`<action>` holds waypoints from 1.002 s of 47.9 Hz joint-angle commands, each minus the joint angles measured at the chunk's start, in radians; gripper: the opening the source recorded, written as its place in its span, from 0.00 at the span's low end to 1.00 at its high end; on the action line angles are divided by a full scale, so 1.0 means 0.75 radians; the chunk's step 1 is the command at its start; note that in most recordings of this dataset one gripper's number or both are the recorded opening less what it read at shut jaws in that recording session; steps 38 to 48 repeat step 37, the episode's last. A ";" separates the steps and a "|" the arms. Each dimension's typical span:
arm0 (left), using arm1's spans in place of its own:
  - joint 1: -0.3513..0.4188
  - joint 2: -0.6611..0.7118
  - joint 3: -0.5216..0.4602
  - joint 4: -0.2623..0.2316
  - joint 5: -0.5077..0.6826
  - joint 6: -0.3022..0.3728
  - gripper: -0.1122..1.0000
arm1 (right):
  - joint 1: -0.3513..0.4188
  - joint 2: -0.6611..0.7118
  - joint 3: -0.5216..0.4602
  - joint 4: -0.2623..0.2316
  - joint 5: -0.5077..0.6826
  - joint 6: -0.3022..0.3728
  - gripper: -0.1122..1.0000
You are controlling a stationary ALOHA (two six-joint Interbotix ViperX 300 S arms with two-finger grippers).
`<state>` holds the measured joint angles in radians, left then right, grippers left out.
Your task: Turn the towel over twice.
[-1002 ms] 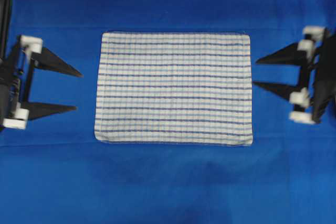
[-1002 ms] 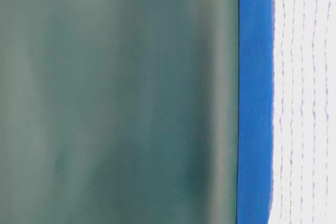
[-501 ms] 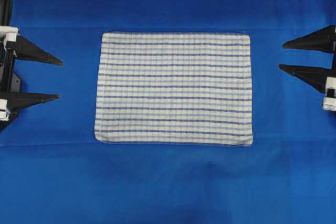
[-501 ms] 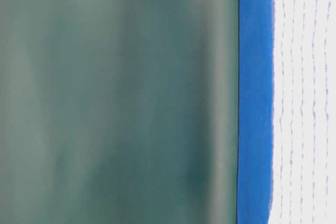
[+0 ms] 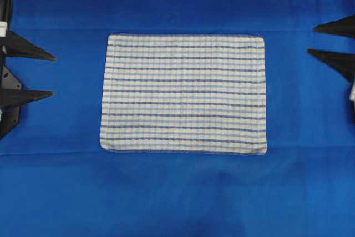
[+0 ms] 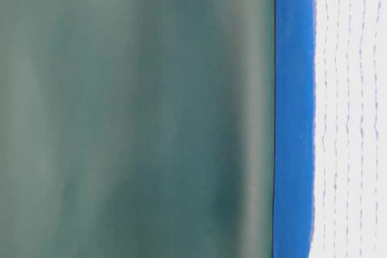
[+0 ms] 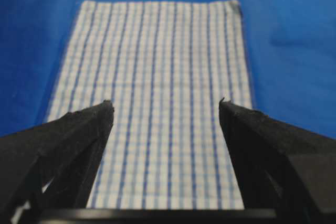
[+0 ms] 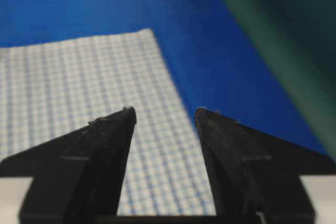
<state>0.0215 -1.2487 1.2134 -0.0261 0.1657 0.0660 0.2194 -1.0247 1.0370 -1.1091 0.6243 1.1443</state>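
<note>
Towel: the striped towel (image 5: pixel 183 93) lies flat and fully spread on the blue sheet (image 5: pixel 183 198) that covers the bench, about midway between the bench's left and right edges and a little toward its far edge. No corner is lifted and no fold shows.
Towel lie: its long sides run left to right across the bench and each short hemmed end faces one hand, which I judge suits a pick-up from either end.
Left hand: the left hand (image 5: pixel 53 75) hangs beside the bench's left edge, well apart from the towel's left hem, its jaws spread wide with nothing between them. In the left wrist view the left hand (image 7: pixel 166 107) frames the cloth lengthwise, so it points along the towel's long axis.
Right hand: the right hand (image 5: pixel 310 40) sits at the bench's right edge, toward the far-right corner, jaws likewise spread wide and empty. In the right wrist view the right hand (image 8: pixel 165 112) looks over the towel's far-right corner.
Reason for pose: with both hands clear and the cloth smooth, this looks like a rest pose, either ahead of a first flip or after the last.
Progress: the pictures do not tell which face is up, so I cannot tell how many turns are done.
</note>
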 commanded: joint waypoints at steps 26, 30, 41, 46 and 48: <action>0.006 -0.305 0.149 0.000 0.108 -0.002 0.78 | -0.002 -0.423 0.342 -0.006 0.006 0.070 0.54; 0.010 -0.331 0.186 0.000 0.094 -0.004 0.78 | -0.002 -0.450 0.362 -0.008 0.004 0.102 0.54; 0.025 -0.356 0.205 0.000 0.092 -0.010 0.77 | -0.002 -0.452 0.364 -0.010 -0.002 0.112 0.54; 0.025 -0.356 0.205 0.000 0.092 -0.010 0.77 | -0.002 -0.452 0.364 -0.010 -0.002 0.112 0.54; 0.025 -0.356 0.205 0.000 0.092 -0.010 0.77 | -0.002 -0.452 0.364 -0.010 -0.002 0.112 0.54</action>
